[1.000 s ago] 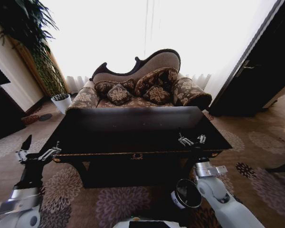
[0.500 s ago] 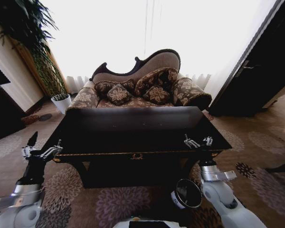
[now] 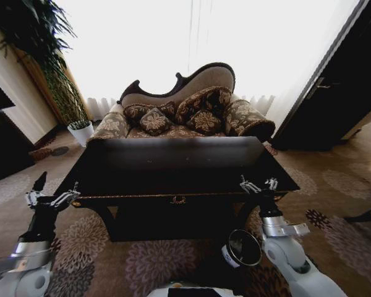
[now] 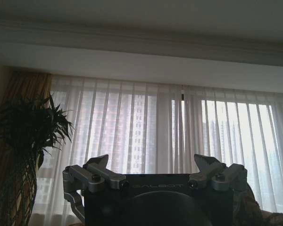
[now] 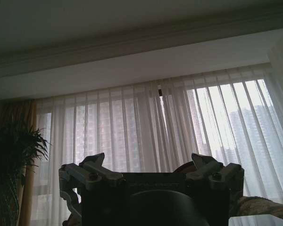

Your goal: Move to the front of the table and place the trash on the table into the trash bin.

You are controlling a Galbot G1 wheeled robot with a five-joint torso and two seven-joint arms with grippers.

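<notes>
While both arms stand raised at the table (image 3: 173, 179)'s front corners, the right gripper (image 3: 258, 184), spread wide and empty like the left gripper (image 3: 49, 199), sits nearer the trash bin (image 3: 242, 249) below it.

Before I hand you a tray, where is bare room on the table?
The black table top looks bare from the sofa side to the gold-trimmed front edge. Only the right claw hangs over its front right corner.

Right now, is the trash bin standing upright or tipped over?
Upright: the trash bin stands on the carpet in front of the table, its round open mouth facing up, beside the right arm.
</notes>
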